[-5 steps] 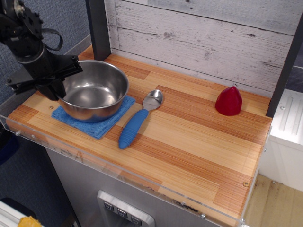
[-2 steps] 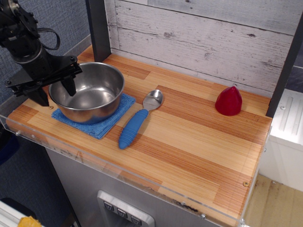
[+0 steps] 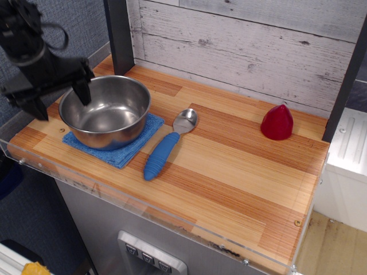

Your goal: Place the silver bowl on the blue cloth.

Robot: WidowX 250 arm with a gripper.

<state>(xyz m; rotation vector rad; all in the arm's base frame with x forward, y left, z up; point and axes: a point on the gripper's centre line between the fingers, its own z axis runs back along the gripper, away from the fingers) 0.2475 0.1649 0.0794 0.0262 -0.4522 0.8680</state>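
The silver bowl point(image 3: 106, 112) sits upright on the blue cloth point(image 3: 123, 148) at the left end of the wooden counter. The cloth shows in front of and to the right of the bowl; the rest is hidden under it. My gripper point(image 3: 60, 100) is open and empty. It hangs above the bowl's left rim, one finger point(image 3: 82, 91) over the bowl's inside, the other point(image 3: 38, 109) outside to the left. It does not touch the bowl.
A spoon with a blue handle point(image 3: 165, 149) lies just right of the cloth. A red cone-shaped object point(image 3: 277, 122) stands at the back right. A dark post point(image 3: 120, 34) rises behind the bowl. A clear lip point(image 3: 143, 203) runs along the counter's front edge.
The gripper let go of the bowl's left rim, opened, and rose upward. The bowl settled flat on the cloth, shifted slightly left.
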